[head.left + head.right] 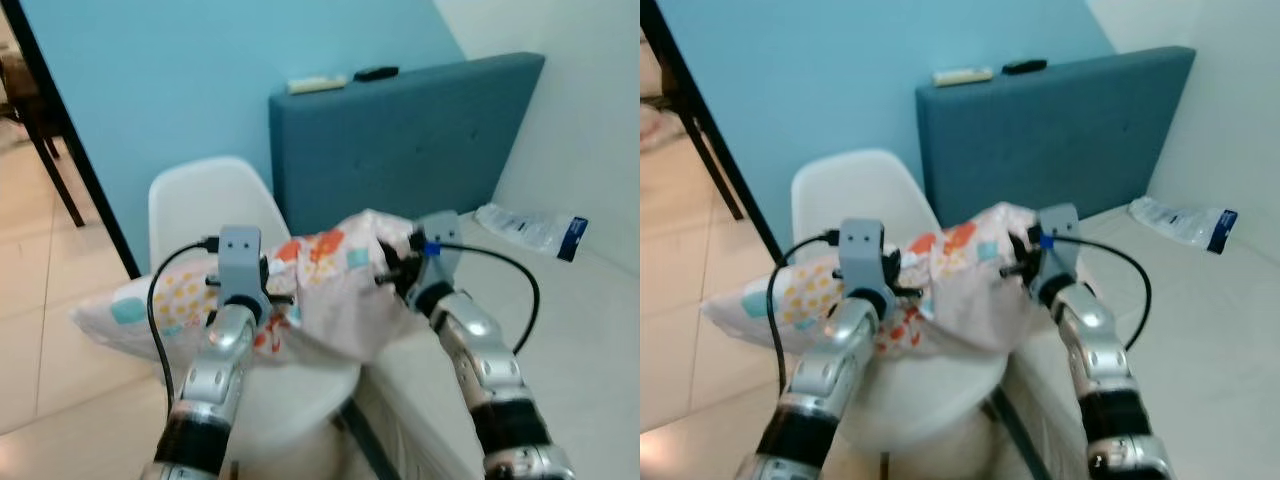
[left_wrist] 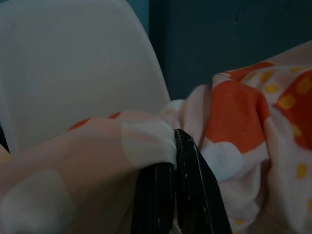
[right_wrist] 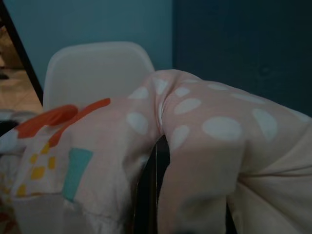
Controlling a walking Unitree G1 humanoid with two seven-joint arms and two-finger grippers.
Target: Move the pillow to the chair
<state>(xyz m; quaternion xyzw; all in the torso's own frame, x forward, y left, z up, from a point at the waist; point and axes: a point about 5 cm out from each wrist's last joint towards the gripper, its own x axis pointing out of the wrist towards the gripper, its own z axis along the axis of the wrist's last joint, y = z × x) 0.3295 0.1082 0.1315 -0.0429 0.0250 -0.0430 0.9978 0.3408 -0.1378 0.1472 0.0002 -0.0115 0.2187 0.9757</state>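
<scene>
Two end effectors of mine are on the pillow (image 1: 320,290) near the middle of the head view. My left end effector (image 2: 176,146) has its black fingers pressed together on a fold of the fabric, as the left wrist view shows. My right end effector (image 1: 392,268) is buried in the bunched cloth at the pillow's right end; in the right wrist view the fabric is gathered into a crease around the dark fingers, so they are clamped on the pillow too. The pillow is soft and limp, its cover pale pink and white with white dots, orange patches, small yellow squares and a few teal squares. It sags between my two grips, held up over the seat of the chair (image 1: 205,205) at centre left, its left end sticking out past the seat edge over the tiled floor (image 1: 40,330). The chair is a smooth white moulded shell with a rounded back. Behind it, in the upper middle, stands a padded teal headboard (image 1: 400,140) with a flat top edge, on which lie a pale oblong object (image 1: 317,84) and a small black one (image 1: 375,73). At the right is a pale bed (image 1: 600,330), with a crinkled clear plastic packet (image 1: 530,230) with a dark blue end lying on it.
</scene>
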